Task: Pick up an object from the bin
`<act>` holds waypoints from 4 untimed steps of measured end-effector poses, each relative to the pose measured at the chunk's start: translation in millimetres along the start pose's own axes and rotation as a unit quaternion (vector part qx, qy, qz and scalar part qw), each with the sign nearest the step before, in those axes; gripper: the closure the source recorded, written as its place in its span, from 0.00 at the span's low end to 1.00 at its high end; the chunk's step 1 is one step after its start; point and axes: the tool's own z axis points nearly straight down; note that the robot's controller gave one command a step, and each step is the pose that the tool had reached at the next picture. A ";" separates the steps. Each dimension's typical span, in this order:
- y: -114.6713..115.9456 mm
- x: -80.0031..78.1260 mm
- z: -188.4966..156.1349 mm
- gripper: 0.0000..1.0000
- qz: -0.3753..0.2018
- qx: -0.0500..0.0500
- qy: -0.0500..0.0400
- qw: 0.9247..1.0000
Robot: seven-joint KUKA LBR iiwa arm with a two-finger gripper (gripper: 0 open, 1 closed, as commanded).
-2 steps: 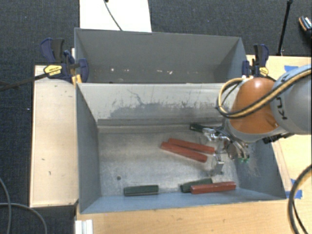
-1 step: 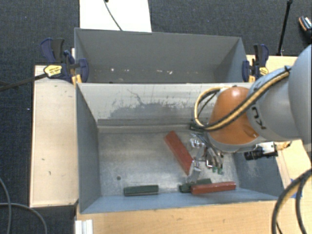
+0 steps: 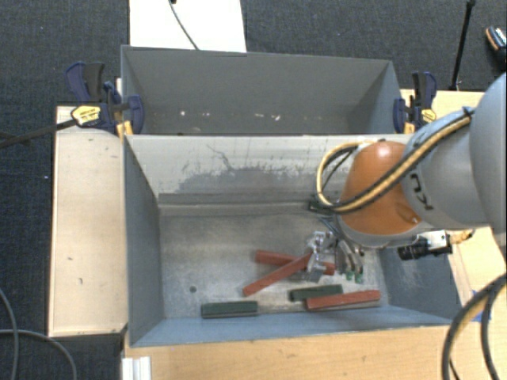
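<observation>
Low over the bin (image 3: 142,236) floor, right of centre, the pincer (image 3: 321,253) hangs beneath the orange-capped arm (image 3: 380,188). Its width cannot be told. It sits at the upper end of a slanted red stick (image 3: 273,276). A short red stick (image 3: 272,256) lies just left. Nearer the front wall lie a green bar (image 3: 315,294), a red bar (image 3: 343,300) and a left green bar (image 3: 230,310) — all slender, flat, on scuffed grey metal.

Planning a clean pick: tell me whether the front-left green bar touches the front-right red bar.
Apart. Camera view shows bare floor between green bar and red bar.
</observation>
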 end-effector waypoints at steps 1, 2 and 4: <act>6.2 -5.3 -109.3 1.00 0.007 -0.001 -0.005 1.000; 35.6 0.0 -44.9 1.00 0.078 0.000 0.002 0.997; 17.9 -15.4 -103.2 0.00 0.072 0.000 -0.001 0.997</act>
